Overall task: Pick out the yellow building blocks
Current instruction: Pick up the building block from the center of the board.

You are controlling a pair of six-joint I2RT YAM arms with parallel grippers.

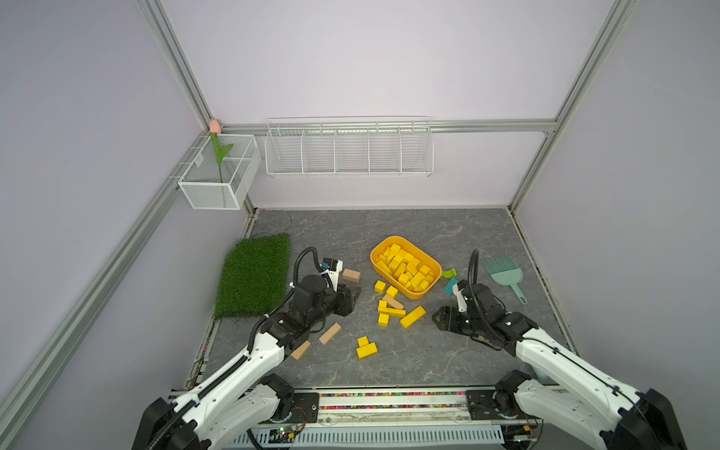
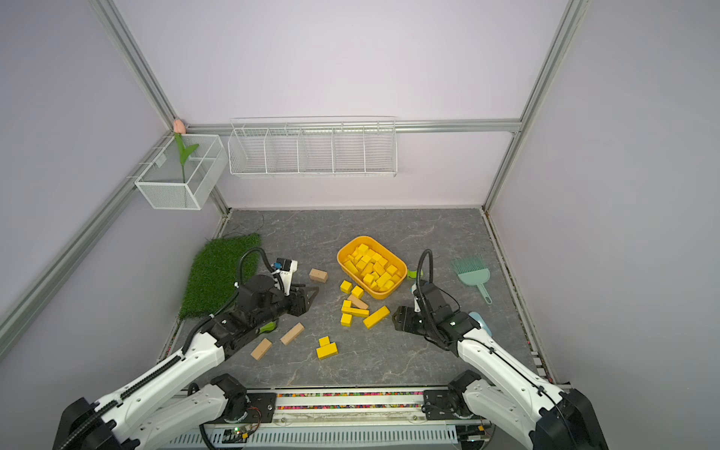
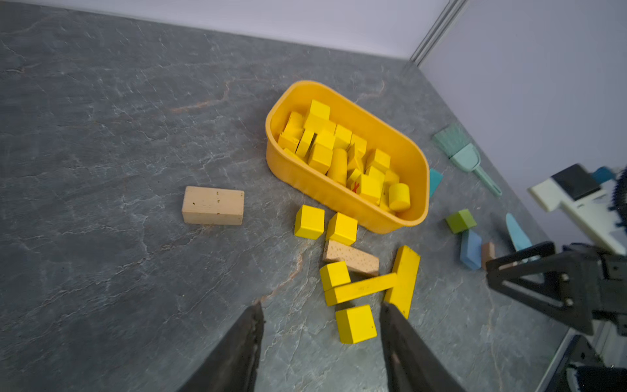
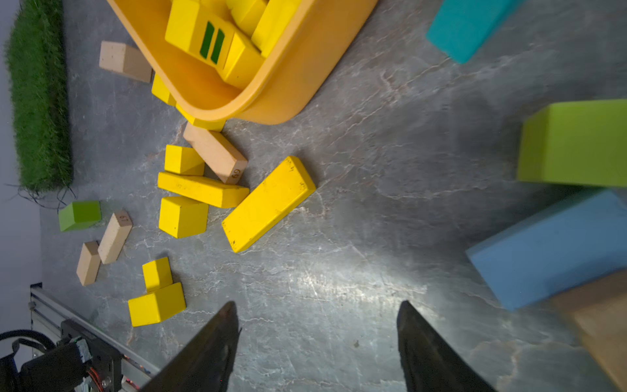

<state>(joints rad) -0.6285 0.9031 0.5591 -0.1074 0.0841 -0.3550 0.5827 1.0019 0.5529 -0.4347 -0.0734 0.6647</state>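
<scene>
Yellow building blocks [image 1: 405,269]: most heaped in orange tub [image 3: 305,180], beyond both sets of fingertips; loose cluster [image 1: 391,311] on worktop [image 1: 420,366] between the two sets of fingers; touching pair [image 1: 366,348] behind the tips, toward the arm bases.
Left fingers [image 3: 395,325]: parted, holding nothing; lone cube [image 3: 356,324] just ahead of the tips.
Right fingers [image 4: 224,325]: wide apart, empty; long bar [image 4: 268,203] ahead.
Step (judged): right pick of lone cube. Centre tips over it, descend straight, close on flat faces; keep clear of thin bar [image 3: 359,288] and tan block [image 3: 351,258].
Pose: right arm reaches low, left held higher, wrists tipped down, tips facing across the cluster.
</scene>
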